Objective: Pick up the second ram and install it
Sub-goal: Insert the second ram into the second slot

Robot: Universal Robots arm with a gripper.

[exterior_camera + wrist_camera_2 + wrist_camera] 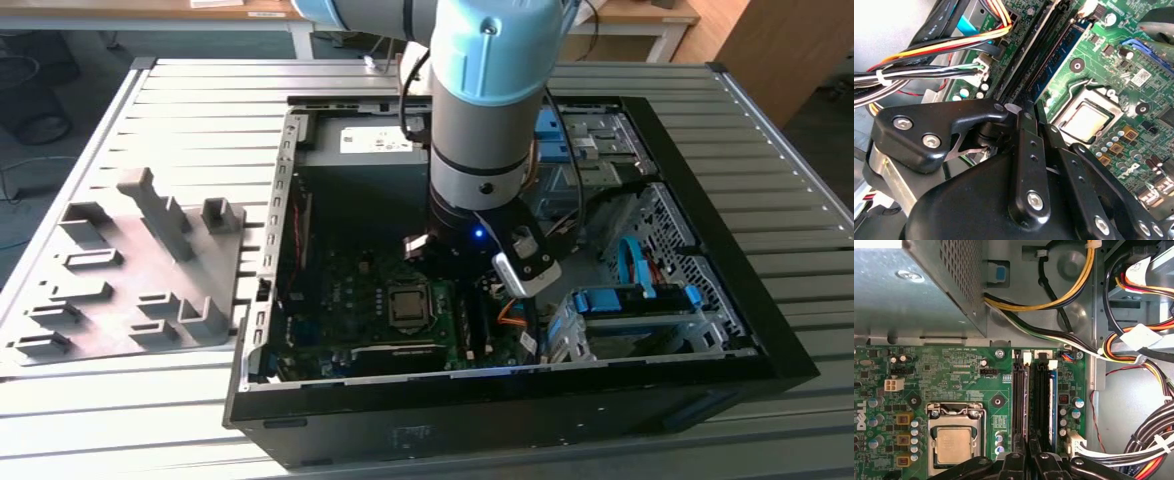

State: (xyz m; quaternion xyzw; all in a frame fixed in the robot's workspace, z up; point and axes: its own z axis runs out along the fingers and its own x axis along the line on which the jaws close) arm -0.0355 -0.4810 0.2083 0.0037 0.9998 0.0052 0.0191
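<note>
- Gripper stood low over the slots, fingers nearly together; any hold on the ram could not be told.
- Risk, judged: a tilted ram, at the socket's three o'clock, could jam.

My workbench and its load

Under me a ribbed metal table carries an open black computer case lying on its side, and just beside it, toward the exterior view's left, a grey holder tray with upright blocks.
</note>
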